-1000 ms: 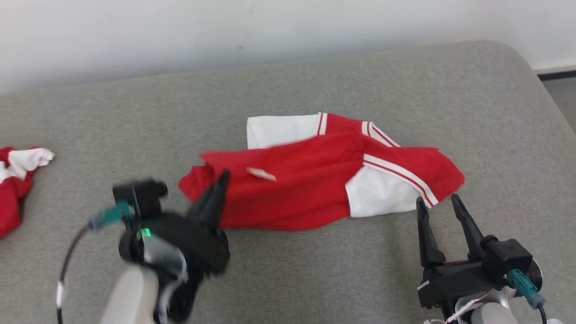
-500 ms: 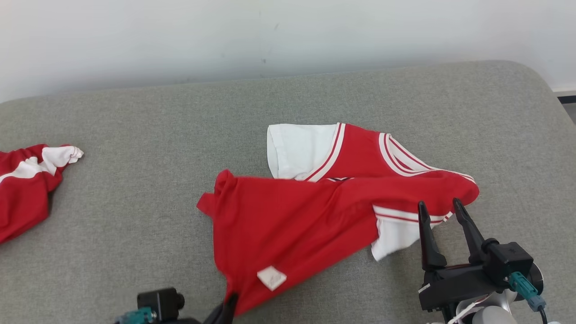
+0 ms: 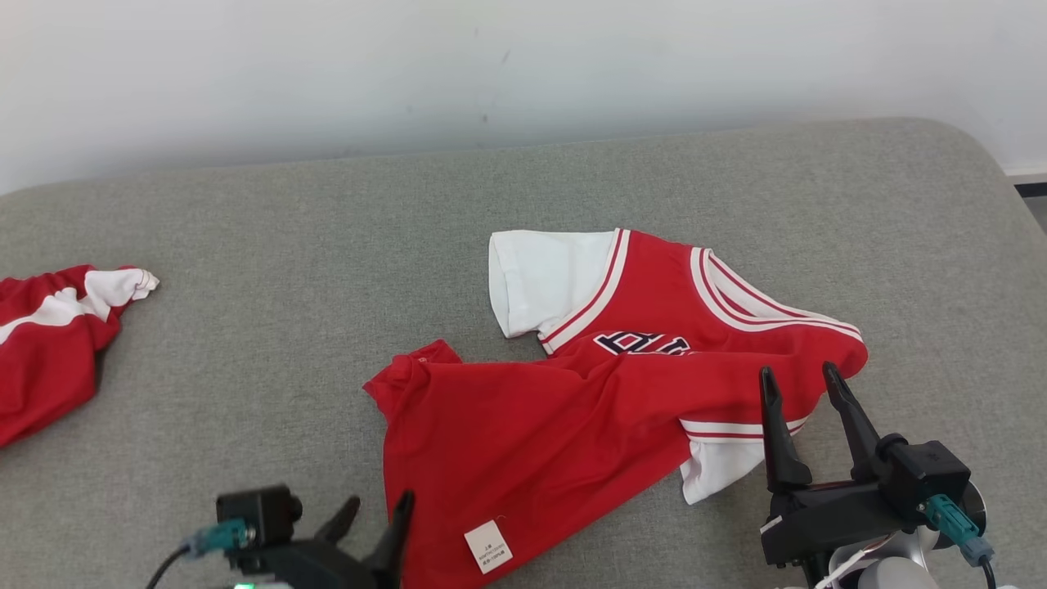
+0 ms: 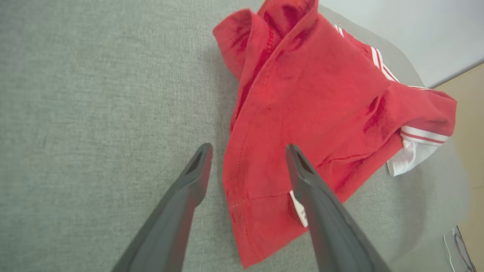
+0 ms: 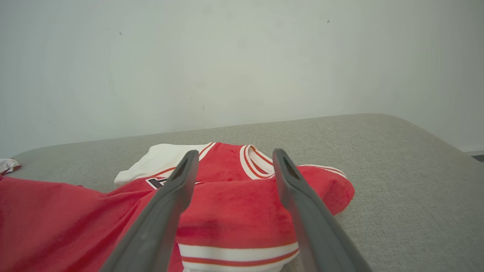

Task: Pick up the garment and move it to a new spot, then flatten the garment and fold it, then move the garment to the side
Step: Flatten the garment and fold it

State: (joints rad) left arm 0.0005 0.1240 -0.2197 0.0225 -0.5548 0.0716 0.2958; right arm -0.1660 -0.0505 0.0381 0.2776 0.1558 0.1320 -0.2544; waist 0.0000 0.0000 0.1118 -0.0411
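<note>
Where the garment lies: garment (image 3: 572, 409) crumpled at the middle of the grey upholstered surface (image 3: 245, 229), collar far, hem near.
Long axis: near-left hem corner to far-right shoulder.
Left fingers (image 3: 398, 523): apart, empty, straddling the hem's side edge; judged the nearer pair for a hem grasp.
Right fingers (image 3: 777, 433): apart, empty, over the folded-under sleeve.
Care label (image 3: 488, 546): on the near hem corner.

The second red garment (image 3: 45, 352) runs off the head view's left edge. A fold of the garment (image 3: 532, 425) covers the lower part of its dark lettering (image 3: 642, 342); the print on its label (image 3: 488, 546) is too small to read.
</note>
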